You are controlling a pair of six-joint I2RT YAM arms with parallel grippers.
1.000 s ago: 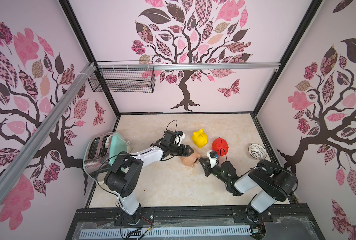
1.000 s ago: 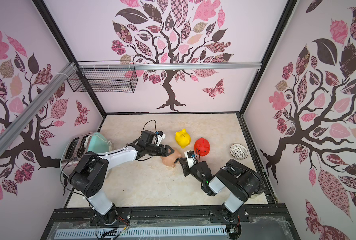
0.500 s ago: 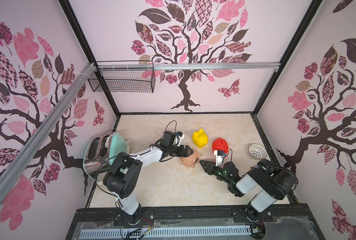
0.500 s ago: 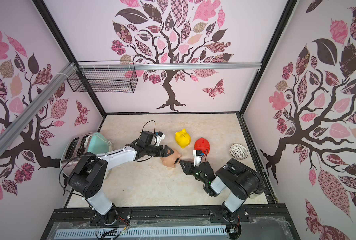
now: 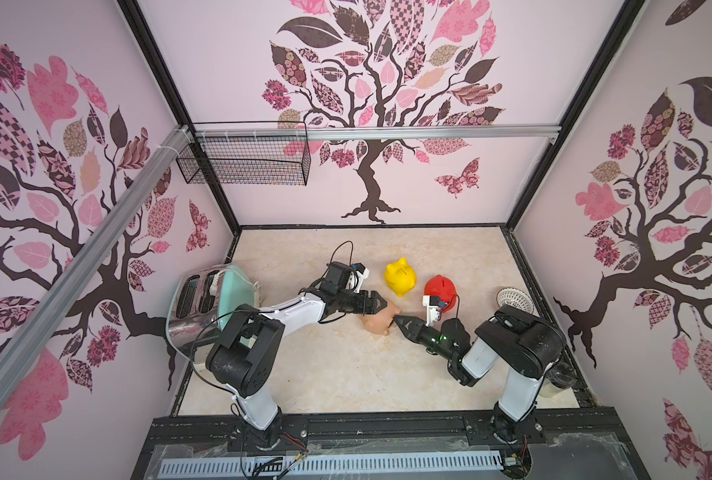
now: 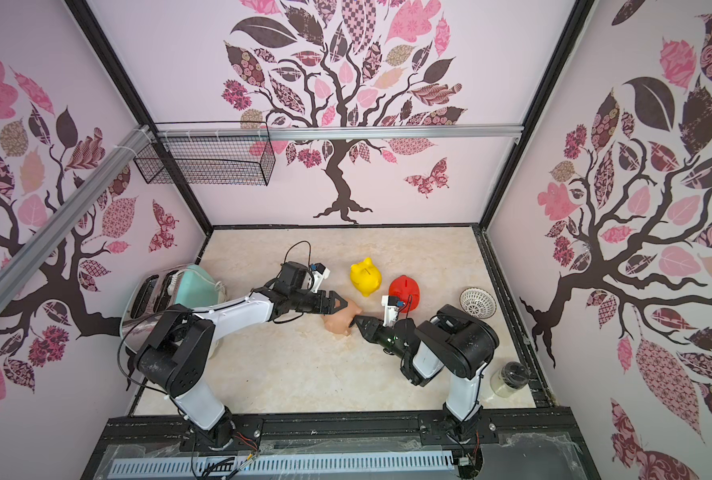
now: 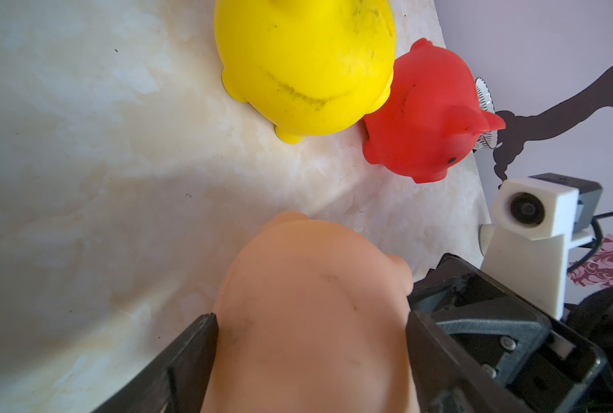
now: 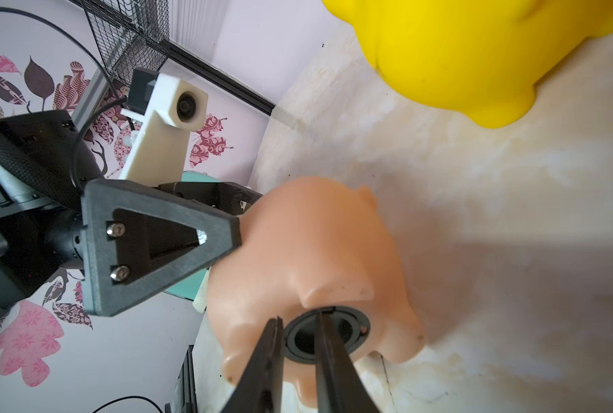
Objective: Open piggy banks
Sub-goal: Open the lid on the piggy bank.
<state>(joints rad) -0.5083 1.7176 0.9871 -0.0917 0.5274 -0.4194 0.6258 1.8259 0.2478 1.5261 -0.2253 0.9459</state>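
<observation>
A peach-tan piggy bank (image 5: 381,320) (image 6: 340,322) lies tipped at mid-table, belly turned toward the right arm. My left gripper (image 5: 381,307) (image 7: 312,318) is shut on its body, one finger on each flank. My right gripper (image 5: 396,320) (image 8: 299,316) is at the belly, its jaws narrowed to a small gap over the rim of the black belly plug (image 8: 358,332). One finger sits outside the rim and the other lies across the plug's hollow. The yellow piggy bank (image 5: 400,277) (image 7: 305,64) and the red piggy bank (image 5: 439,289) (image 7: 423,121) stand upright just behind.
A mint-green toaster (image 5: 204,299) sits at the table's left edge. At the right edge is a white lattice bowl (image 5: 514,300), with a small jar (image 6: 508,378) near the front right corner. A wire basket (image 5: 244,160) hangs on the back wall.
My right gripper has turned at the peach-tan piggy bank's belly and its jaws have stayed about as open. The left gripper has kept its hold, with the pig barely moved.
</observation>
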